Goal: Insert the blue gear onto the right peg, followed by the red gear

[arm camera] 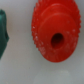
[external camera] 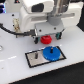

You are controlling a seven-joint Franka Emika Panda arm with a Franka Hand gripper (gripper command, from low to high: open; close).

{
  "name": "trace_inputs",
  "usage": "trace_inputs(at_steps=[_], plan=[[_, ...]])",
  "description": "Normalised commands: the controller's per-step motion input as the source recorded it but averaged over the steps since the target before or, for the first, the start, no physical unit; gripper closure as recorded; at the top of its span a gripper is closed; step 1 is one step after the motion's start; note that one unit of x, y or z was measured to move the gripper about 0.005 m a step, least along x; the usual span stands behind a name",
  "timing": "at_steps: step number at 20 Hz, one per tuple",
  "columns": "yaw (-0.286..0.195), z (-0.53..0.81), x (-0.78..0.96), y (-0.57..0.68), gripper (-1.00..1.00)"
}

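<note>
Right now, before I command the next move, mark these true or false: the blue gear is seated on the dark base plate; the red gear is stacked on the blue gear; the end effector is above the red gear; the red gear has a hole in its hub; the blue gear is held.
1. The flat round bright blue plastic gear sits on the dark rectangular base plate. True.
2. The round bright red plastic gear is stacked on the blue gear. False: it lies apart from it, on the white table.
3. The end effector is above the red gear. True.
4. The red gear has a centre hole. True.
5. The blue gear is held. False: it lies free.
</note>
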Motion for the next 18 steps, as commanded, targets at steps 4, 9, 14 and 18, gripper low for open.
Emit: trace_inputs(at_steps=[4, 9, 14, 18], plan=[[0.000, -0.13, -0.09, 0.16, 1.00], [0.000, -0.04, -0.14, 0.09, 1.00], [0.000, 0.01, -0.09, 0.03, 1.00], [0.000, 0.14, -0.02, 0.02, 1.00]])
